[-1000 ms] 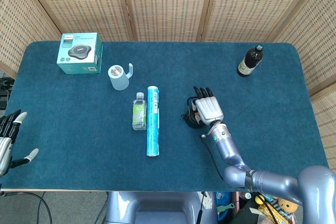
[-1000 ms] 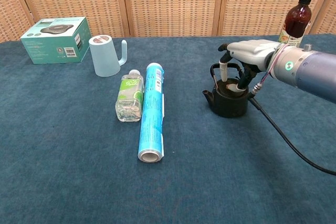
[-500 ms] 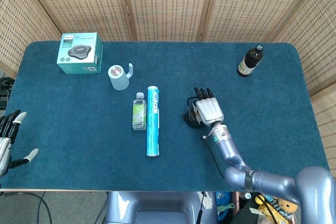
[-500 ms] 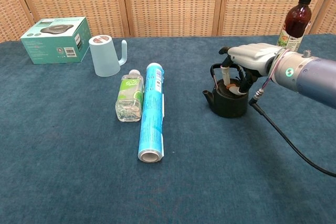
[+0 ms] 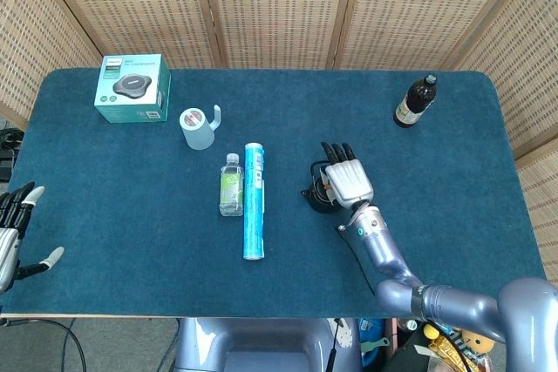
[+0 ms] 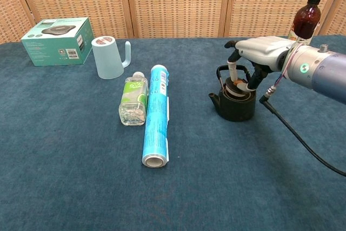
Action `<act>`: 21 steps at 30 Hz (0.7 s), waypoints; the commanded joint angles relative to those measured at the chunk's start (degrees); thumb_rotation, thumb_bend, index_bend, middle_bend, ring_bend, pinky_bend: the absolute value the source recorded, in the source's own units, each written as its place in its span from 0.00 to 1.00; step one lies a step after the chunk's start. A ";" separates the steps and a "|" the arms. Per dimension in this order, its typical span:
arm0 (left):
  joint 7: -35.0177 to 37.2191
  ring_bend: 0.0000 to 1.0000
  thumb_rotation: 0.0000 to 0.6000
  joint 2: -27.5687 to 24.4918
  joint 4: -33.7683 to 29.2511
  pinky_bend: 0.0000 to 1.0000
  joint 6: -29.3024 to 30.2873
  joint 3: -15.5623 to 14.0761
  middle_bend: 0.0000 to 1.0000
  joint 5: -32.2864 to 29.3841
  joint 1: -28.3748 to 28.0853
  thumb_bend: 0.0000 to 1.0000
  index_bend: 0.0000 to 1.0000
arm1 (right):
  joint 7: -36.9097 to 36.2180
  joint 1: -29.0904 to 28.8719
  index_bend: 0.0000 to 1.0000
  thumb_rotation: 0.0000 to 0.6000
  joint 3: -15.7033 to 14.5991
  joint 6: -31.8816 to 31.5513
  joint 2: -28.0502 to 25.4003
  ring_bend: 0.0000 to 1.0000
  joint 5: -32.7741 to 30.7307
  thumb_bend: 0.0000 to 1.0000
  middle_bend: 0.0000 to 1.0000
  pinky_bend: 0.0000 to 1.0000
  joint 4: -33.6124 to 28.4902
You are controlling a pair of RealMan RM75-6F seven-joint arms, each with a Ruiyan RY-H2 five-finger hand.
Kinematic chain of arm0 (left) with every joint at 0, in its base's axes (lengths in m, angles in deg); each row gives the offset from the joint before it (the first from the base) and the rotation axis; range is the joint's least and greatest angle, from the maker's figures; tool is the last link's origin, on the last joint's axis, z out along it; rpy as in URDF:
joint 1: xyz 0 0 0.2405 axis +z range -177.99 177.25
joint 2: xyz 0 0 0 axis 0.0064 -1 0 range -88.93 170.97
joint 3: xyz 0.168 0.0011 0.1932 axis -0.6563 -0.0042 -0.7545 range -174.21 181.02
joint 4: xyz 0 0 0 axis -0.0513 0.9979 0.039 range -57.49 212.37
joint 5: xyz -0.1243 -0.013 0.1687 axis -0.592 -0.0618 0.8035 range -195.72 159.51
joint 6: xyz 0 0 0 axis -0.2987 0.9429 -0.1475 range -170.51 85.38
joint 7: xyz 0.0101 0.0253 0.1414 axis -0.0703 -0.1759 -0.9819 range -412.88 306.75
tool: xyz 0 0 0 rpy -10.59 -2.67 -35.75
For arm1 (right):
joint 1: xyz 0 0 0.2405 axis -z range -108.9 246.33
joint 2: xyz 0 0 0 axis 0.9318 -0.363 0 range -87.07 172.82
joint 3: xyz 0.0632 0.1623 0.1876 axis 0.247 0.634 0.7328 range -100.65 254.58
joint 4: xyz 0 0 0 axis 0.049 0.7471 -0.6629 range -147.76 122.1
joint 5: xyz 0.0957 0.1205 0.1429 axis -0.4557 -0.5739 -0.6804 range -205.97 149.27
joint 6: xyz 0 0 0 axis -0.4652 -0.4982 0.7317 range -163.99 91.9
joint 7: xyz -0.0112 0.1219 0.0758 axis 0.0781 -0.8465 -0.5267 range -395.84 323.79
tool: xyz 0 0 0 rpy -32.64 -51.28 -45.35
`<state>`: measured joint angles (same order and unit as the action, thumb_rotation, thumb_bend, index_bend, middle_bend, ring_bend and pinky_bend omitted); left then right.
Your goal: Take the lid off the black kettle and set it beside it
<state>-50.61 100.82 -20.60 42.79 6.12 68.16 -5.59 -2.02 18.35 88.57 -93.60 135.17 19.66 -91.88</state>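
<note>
The black kettle (image 6: 235,110) stands right of centre on the blue table; in the head view only its left side (image 5: 313,198) shows from under my right hand. My right hand (image 6: 260,52) hovers over the kettle with its fingers reaching down inside the upright handle. They pinch the lid (image 6: 236,87), which sits slightly raised above the kettle's rim. From above, the right hand (image 5: 347,179) hides the lid. My left hand (image 5: 14,234) is at the table's near left edge, fingers spread and holding nothing.
A blue tube (image 6: 155,114) and a lying water bottle (image 6: 133,99) are left of the kettle. A light blue cup (image 6: 108,57) and a teal box (image 6: 57,40) stand at the back left. A brown bottle (image 6: 303,20) stands at the back right.
My right hand has risen a little above the kettle, and the lid has come up with it. The left hand has not moved.
</note>
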 commanded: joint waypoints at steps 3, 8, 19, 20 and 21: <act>0.03 0.00 1.00 -0.01 0.00 0.00 -0.04 -0.06 0.00 0.08 -0.02 0.23 0.00 | -1.28 1.48 0.62 1.00 0.54 -2.70 -4.21 0.00 3.52 0.55 0.00 0.00 -5.70; 0.12 0.00 1.00 -0.11 -0.16 0.00 0.42 -0.23 0.00 0.63 0.16 0.23 0.00 | -2.94 4.00 0.62 1.00 -0.54 -5.38 -8.33 0.00 7.38 0.55 0.00 0.00 -9.22; -1.40 0.00 1.00 0.26 -0.82 0.00 0.91 -0.72 0.00 1.70 0.33 0.23 0.00 | -8.70 8.94 0.62 1.00 -4.66 -1.84 -8.62 0.00 7.61 0.55 0.00 0.00 -0.15; -1.46 0.00 1.00 0.29 -0.80 0.00 0.79 -0.67 0.00 1.55 0.28 0.23 0.00 | -9.29 9.15 0.62 1.00 -4.89 -1.18 -7.80 0.00 7.65 0.55 0.00 0.00 1.35; -1.51 0.00 1.00 0.32 -0.78 0.00 0.65 -0.63 0.00 1.41 0.22 0.23 0.00 | -9.60 9.24 0.62 1.00 -5.01 -0.74 -7.22 0.00 7.75 0.55 0.00 0.00 2.38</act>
<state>-52.07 101.11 -21.39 43.53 5.45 69.67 -5.32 -10.34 26.82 84.45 -95.94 126.37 27.47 -92.27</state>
